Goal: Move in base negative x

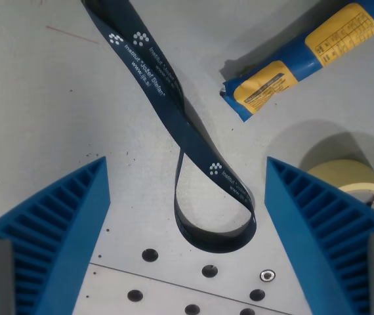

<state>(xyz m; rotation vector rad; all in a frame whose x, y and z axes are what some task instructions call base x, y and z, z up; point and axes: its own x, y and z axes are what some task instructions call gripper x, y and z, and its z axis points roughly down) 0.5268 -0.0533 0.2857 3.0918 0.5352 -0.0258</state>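
while the hand [187,197] hangs over the pale grey metal surface [36,98], its two blue ribbed fingers [56,223] stand wide apart and nothing is held between them. one finger rises from the wrist view's lower left corner and the other from the lower right corner.

the dark blue fabric lanyard with white printed letters and dot marks [174,105] is the landmark here. it comes in from the top edge of the wrist view, runs down toward the middle, and ends in a closed loop that lies in the open gap between the two fingers, touching neither of them. the strap lies flat in its upper part and stands on its edge around the loop.

to the wrist view's right of the lanyard, near the top corner, lies a blue and yellow tube-shaped package with small printed text [298,56], tilted, with its crimped end pointing toward the strap but apart from it. lower on that same side, a pale yellow roll of tape [357,180] lies flat on the surface, partly hidden behind the right finger.

below the loop of the lanyard, a thin seam crosses the surface, and several small round holes [210,270] are seen near it, one with a shiny metal insert [267,275].
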